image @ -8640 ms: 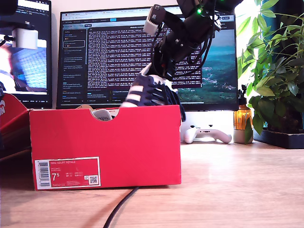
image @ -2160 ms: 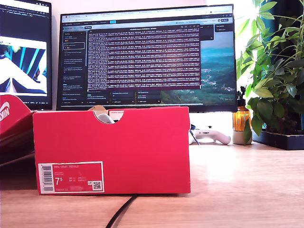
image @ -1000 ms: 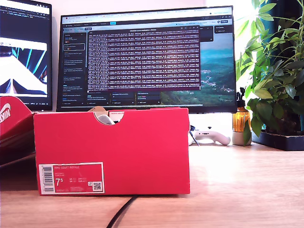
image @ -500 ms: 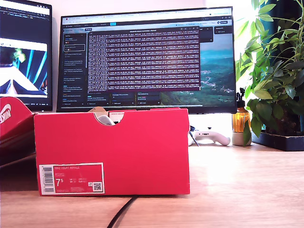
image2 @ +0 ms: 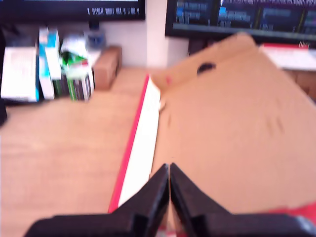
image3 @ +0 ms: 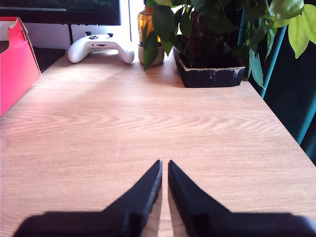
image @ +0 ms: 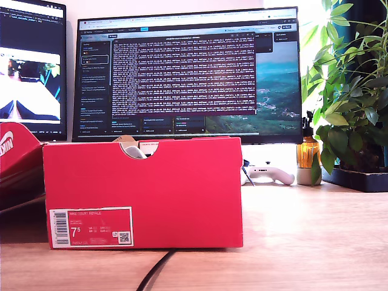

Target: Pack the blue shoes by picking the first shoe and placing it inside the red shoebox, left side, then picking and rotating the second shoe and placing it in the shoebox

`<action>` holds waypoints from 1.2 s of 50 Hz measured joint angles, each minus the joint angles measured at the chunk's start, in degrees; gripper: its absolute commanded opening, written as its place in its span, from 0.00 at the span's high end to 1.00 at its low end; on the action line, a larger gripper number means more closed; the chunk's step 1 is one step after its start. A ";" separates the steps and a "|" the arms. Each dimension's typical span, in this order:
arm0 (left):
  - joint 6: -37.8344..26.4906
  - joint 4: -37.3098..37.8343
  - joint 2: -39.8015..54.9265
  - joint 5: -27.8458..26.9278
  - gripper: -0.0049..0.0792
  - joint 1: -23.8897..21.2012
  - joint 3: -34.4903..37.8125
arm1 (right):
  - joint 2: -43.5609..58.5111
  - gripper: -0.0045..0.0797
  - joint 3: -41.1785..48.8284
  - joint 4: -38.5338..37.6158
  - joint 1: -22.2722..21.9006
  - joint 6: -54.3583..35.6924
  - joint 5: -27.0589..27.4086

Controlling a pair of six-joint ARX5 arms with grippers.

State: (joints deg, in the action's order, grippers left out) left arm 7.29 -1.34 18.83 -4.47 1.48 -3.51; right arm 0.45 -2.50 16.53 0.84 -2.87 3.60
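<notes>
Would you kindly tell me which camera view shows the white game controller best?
The second wrist view: the white game controller lies whole and unblocked on the desk. The exterior view shows it partly behind the red shoebox; the first wrist view misses it.

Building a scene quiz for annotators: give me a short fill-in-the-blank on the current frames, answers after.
1. The label on the red shoebox shows the size ____.
2. The white game controller lies on the exterior view's ____ of the shoebox.
3. My second hand is ____ and holds nothing.
4. My first hand points over a ____ cardboard surface.

Missing words: 7.5; right; shut; brown
</notes>
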 measured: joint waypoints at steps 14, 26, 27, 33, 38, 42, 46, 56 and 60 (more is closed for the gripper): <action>1.25 1.20 -7.87 -2.12 0.96 -0.15 0.22 | 0.00 0.96 0.00 0.00 0.00 0.00 0.00; 1.31 10.54 -19.23 -2.80 0.96 -0.22 0.28 | 0.00 0.96 0.00 0.02 0.00 0.00 -0.02; 1.40 11.15 -18.93 -2.78 0.96 -0.22 0.28 | 0.00 0.96 0.00 0.02 0.00 0.00 -0.02; 1.62 13.25 -19.02 -2.91 0.96 -0.26 0.48 | 0.00 0.96 0.00 0.02 0.00 0.00 -0.02; 2.05 13.99 -19.02 -3.15 0.96 -0.33 0.52 | 0.00 0.96 0.00 0.02 0.00 0.00 -0.02; 2.47 14.36 -19.02 -3.08 0.96 -0.37 0.52 | 0.00 0.96 0.00 0.02 0.00 0.00 -0.02; 2.47 15.39 -19.02 -1.33 0.96 -0.39 0.52 | 0.00 0.96 0.00 0.02 0.00 0.00 -0.02; 2.51 20.17 -19.02 6.19 0.96 -0.57 0.52 | 0.00 0.96 0.00 0.02 0.00 0.00 -0.02; 2.56 20.20 -19.02 6.10 0.96 -0.59 0.52 | 0.00 0.96 0.00 0.02 0.00 0.00 -0.02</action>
State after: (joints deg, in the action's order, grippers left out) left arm 9.85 18.85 -0.19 1.63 0.89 -2.98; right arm 0.45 -2.50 16.56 0.84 -2.87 3.57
